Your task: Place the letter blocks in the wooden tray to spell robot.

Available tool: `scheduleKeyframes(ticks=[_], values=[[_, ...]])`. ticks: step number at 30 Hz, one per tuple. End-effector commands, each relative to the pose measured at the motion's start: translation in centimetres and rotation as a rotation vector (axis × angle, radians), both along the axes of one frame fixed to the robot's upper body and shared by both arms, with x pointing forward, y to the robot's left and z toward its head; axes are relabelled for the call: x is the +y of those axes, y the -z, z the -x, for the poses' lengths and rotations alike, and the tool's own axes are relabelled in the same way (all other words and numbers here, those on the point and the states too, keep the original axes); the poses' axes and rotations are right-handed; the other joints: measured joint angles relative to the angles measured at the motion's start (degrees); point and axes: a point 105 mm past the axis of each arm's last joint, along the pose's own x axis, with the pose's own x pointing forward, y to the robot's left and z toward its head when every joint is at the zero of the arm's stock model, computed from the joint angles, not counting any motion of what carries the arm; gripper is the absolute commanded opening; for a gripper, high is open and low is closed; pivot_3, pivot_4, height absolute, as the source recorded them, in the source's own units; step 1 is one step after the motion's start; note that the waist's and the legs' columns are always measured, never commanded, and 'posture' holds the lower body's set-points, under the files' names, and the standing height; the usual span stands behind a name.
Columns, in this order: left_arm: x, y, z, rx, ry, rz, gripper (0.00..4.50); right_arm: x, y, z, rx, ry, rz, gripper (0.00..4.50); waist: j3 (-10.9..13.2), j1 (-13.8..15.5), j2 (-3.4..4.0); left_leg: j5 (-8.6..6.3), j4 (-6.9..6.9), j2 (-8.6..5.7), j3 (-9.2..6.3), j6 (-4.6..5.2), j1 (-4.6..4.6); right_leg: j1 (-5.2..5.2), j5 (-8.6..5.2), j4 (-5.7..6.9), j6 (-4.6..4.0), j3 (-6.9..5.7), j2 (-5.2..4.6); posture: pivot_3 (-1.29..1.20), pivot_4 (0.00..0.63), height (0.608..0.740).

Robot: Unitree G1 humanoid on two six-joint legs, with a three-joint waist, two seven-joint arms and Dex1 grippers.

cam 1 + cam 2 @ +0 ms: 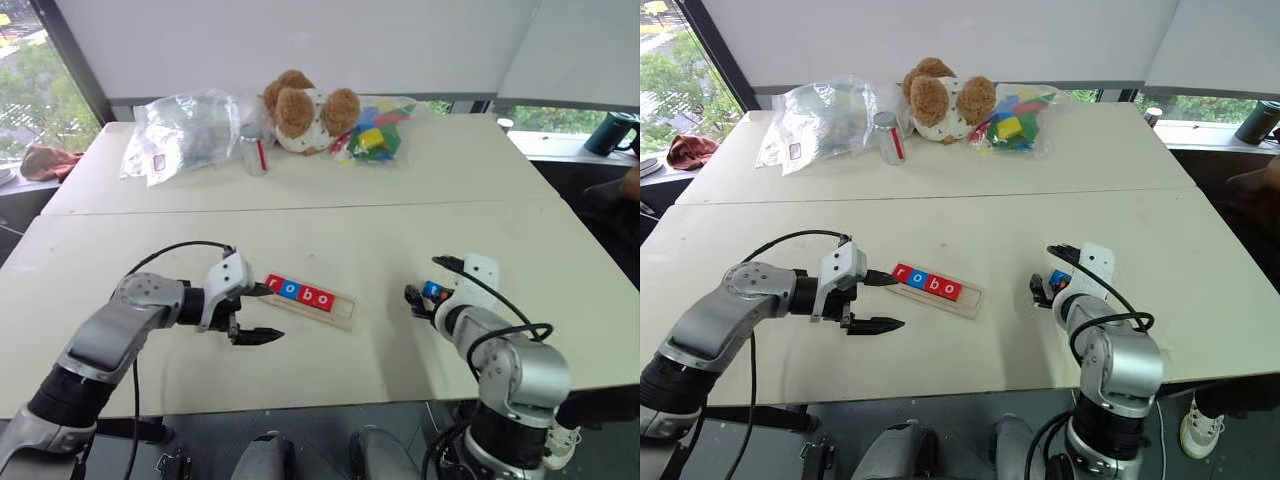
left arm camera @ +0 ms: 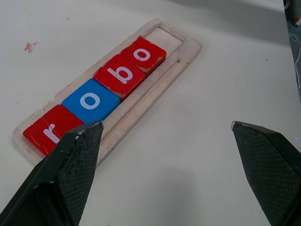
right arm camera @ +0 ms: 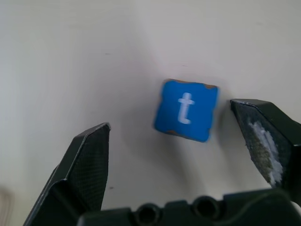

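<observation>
A pale table (image 1: 400, 250) under a window, clutter pushed to its far edge. My right pincer (image 3: 174, 155) hangs spread wide, gripping nothing, with the blue "t" block (image 3: 186, 109) lying flat on the table between the finger lines, nearer one finger; I judge the fingers straddle it so a squeeze can take it by its edges. My left pincer (image 2: 164, 141) is also wide and empty, parked just beside the wooden tray (image 2: 186, 47), perhaps to steady it. The tray holds r, o, b, o (image 2: 96, 94) in a row, its last slot bare, which is where the t belongs. Far off sit a teddy bear (image 1: 305, 110) and bagged bricks (image 1: 375, 135).
</observation>
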Motion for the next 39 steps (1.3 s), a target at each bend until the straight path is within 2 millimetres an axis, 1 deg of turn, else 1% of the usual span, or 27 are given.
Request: scheduleKeyframes(ticks=[1,3,4,5,6,8,9,11,14,18,20,25,29,30,32,34,37,39], values=[[0.5,-1.6,-0.5,-0.052,0.002,0.01,4.5,1.5,-3.3,-0.3,-0.167,-0.348,0.085,4.46,0.05,0.12,0.08,-0.01,-0.01,0.0,0.0,0.02,0.0,0.0,0.0,-0.02,0.0,-0.02,0.0,0.0,0.15,0.74],[0.3,-2.0,-0.4,-0.044,0.021,0.02,4.5,2.1,-4.0,0.8,-0.205,-0.638,0.132,4.46,0.07,0.15,0.1,-0.04,-0.05,0.0,-0.01,0.07,-0.03,0.02,0.0,-0.15,0.0,-0.06,0.03,0.0,0.15,0.74],[0.3,-2.0,-0.3,-0.041,0.033,0.015,4.5,1.8,-3.9,1.5,-0.207,-0.757,0.158,4.46,0.09,0.25,0.06,-0.06,-0.05,0.0,-0.01,0.1,-0.04,0.05,-0.01,-0.2,0.01,-0.07,0.05,0.0,0.15,0.74],[0.3,-2.0,-0.2,-0.038,0.044,0.007,4.5,1.1,-3.3,1.8,-0.188,-0.847,0.205,4.46,0.08,0.25,0.04,-0.09,-0.06,0.01,-0.02,0.16,-0.05,0.11,-0.01,-0.32,0.03,-0.11,0.08,0.0,0.15,0.74],[0.3,-2.0,-0.2,-0.037,0.053,-0.003,4.5,0.0,-2.7,1.8,-0.158,-0.893,0.22,4.46,0.09,0.21,0.03,-0.12,-0.06,0.03,-0.03,0.21,-0.04,0.15,-0.02,-0.36,0.04,-0.13,0.1,0.0,0.15,0.74],[0.3,-2.2,-0.2,-0.036,0.058,-0.004,4.5,-2.0,-2.0,1.0,-0.131,-0.929,0.222,4.46,0.11,0.09,-0.01,-0.15,-0.03,0.02,0.0,0.26,-0.04,0.22,-0.02,-0.43,0.05,-0.11,0.1,0.0,0.15,0.74],[0.3,-2.3,-0.3,-0.037,0.059,-0.004,4.5,-2.8,-1.5,0.6,-0.122,-0.958,0.261,4.46,0.12,0.06,-0.01,-0.15,0.04,0.02,0.07,0.27,-0.03,0.24,-0.02,-0.44,0.06,-0.1,0.08,0.0,0.15,0.74],[0.4,-2.4,-0.4,-0.04,0.057,-0.006,4.5,-3.8,-0.7,0.3,-0.1,-1.035,0.323,4.46,0.13,0.04,-0.01,-0.15,0.1,0.01,0.16,0.28,0.0,0.25,-0.01,-0.4,0.06,-0.05,0.04,0.0,0.15,0.74],[0.4,-2.6,-0.4,-0.046,0.048,-0.006,4.5,-4.6,-0.4,-0.8,-0.116,-1.083,0.351,4.46,0.13,0.02,-0.01,-0.15,0.11,0.04,0.14,0.27,0.01,0.23,-0.01,-0.36,0.06,-0.01,0.06,0.0,0.15,0.74],[0.6,-2.5,-0.3,-0.048,0.031,-0.01,4.5,-5.8,-0.2,-2.5,-0.132,-1.085,0.402,4.46,0.13,0.21,0.0,-0.15,0.09,0.06,0.12,0.25,0.0,0.19,-0.01,-0.34,0.06,0.0,0.04,0.0,0.15,0.74],[0.9,-2.5,-0.2,-0.049,0.021,-0.016,4.5,-6.1,-0.2,-3.1,-0.137,-1.105,0.418,4.46,0.14,0.28,0.01,-0.15,0.09,0.04,0.12,0.25,-0.01,0.19,-0.01,-0.35,0.06,0.01,0.0,0.0,0.15,0.74],[1.1,-2.4,0.0,-0.058,0.002,-0.028,4.5,-6.5,0.5,-3.4,-0.074,-1.172,0.424,4.46,0.14,0.3,0.02,-0.14,0.09,0.04,0.11,0.23,-0.02,0.19,-0.01,-0.35,0.05,0.01,-0.04,0.0,0.15,0.74],[1.2,-2.2,0.3,-0.061,-0.004,-0.042,4.5,-6.8,0.6,-3.6,-0.047,-1.188,0.403,4.46,0.14,0.31,0.02,-0.15,0.08,0.04,0.1,0.21,-0.02,0.19,-0.01,-0.35,0.04,0.02,-0.06,0.0,0.15,0.74],[1.2,-2.1,0.4,-0.059,-0.005,-0.041,4.5,-6.9,0.6,-3.7,-0.044,-1.187,0.4,4.23,0.14,0.32,0.02,-0.15,0.08,0.04,0.08,0.21,-0.02,0.19,-0.01,-0.35,0.04,0.02,-0.06,0.0,0.15,0.74],[1.3,-2.1,0.5,-0.058,-0.009,-0.044,4.5,-7.1,0.6,-3.6,-0.037,-1.194,0.394,3.63,0.14,0.32,0.02,-0.15,0.08,0.04,0.08,0.2,-0.02,0.2,-0.01,-0.36,0.04,0.02,-0.07,0.0,0.15,0.74],[1.5,-2.1,0.5,-0.058,-0.015,-0.047,4.5,-7.1,0.7,-3.4,-0.037,-1.21,0.39,2.73,0.13,0.29,0.02,-0.14,0.09,0.04,0.09,0.19,-0.02,0.2,0.0,-0.36,0.03,0.03,-0.09,0.0,0.15,0.74],[1.7,-2.1,0.4,-0.059,-0.021,-0.051,4.5,-6.5,0.6,-3.2,-0.044,-1.245,0.376,1.14,0.13,0.27,0.02,-0.14,0.1,0.04,0.08,0.19,-0.01,0.2,0.0,-0.36,0.03,0.03,-0.1,0.0,0.15,0.74],[1.9,-2.2,0.3,-0.061,-0.024,-0.056,4.5,-5.6,-0.3,-3.5,-0.079,-1.231,0.355,1.1,0.13,0.26,0.03,-0.14,0.08,0.04,0.08,0.18,-0.02,0.19,0.0,-0.36,0.03,0.03,-0.1,0.0,0.15,0.74]])
